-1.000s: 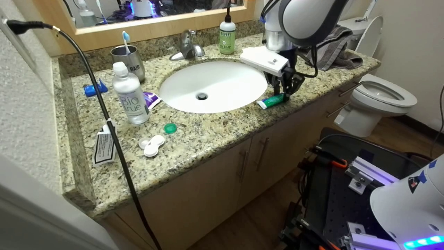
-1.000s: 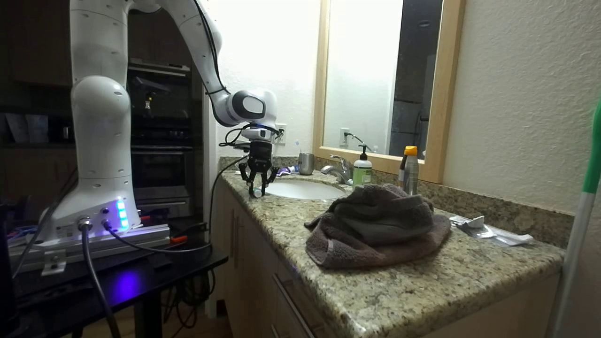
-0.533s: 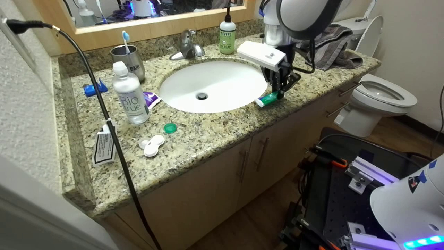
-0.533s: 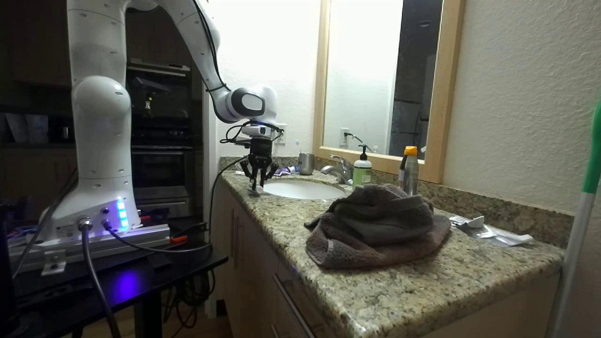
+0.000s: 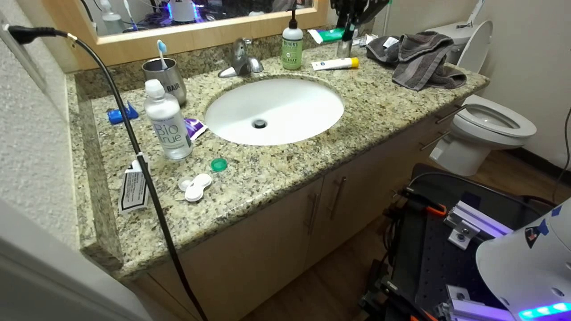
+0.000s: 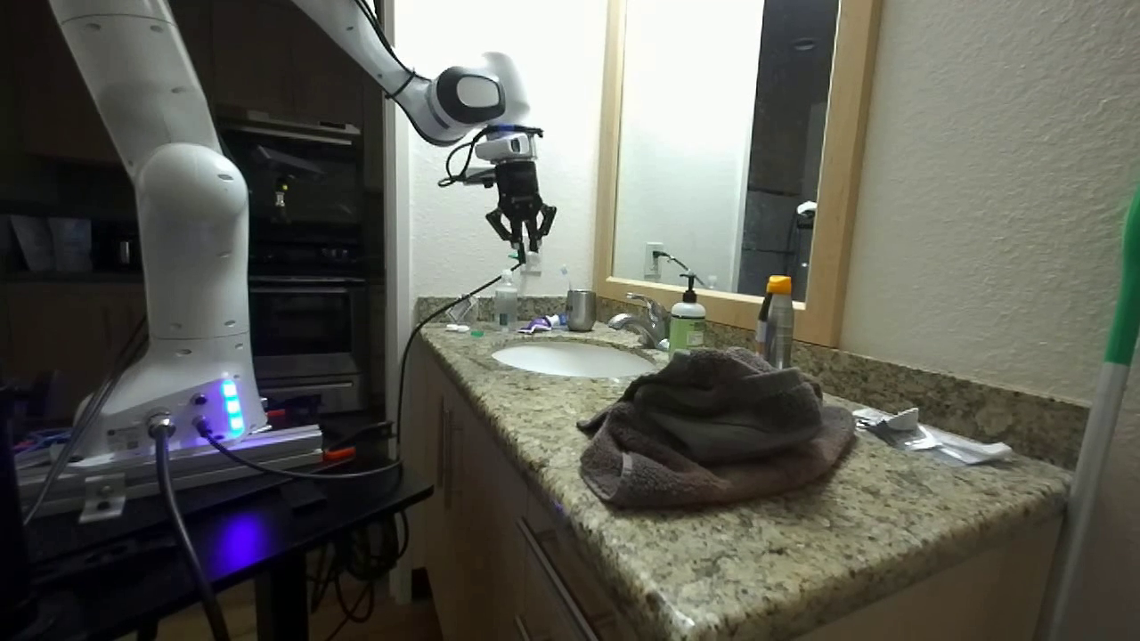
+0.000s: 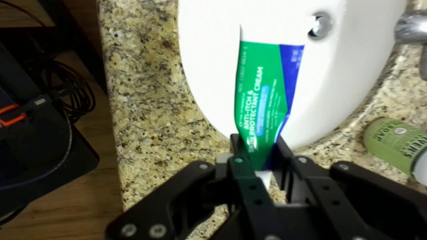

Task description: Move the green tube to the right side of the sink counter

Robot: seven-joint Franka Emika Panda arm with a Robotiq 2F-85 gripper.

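The green tube (image 7: 262, 96) is green and blue with a white end. In the wrist view my gripper (image 7: 259, 143) is shut on it; the fingers pinch it near its narrow end. In an exterior view the tube (image 5: 331, 35) is held sideways in the air, and the gripper is partly cut off by the top edge. In an exterior view the gripper (image 6: 527, 252) hangs well above the counter; the tube is mostly hidden there. The sink counter (image 5: 254, 187) is speckled granite with a white oval basin (image 5: 285, 107). It also shows in the wrist view (image 7: 143, 110).
A green soap bottle (image 5: 292, 49) and the faucet (image 5: 241, 60) stand behind the basin. A white tube with a yellow cap (image 5: 334, 64) lies beside the soap. A grey towel (image 6: 704, 427) lies on the counter. A clear bottle (image 5: 167, 120) and metal cup (image 5: 171, 80) stand at the other end.
My gripper has lifted the green tube from the counter beside the basin, high up into the air. The arm has risen. The things on the counter have not moved.
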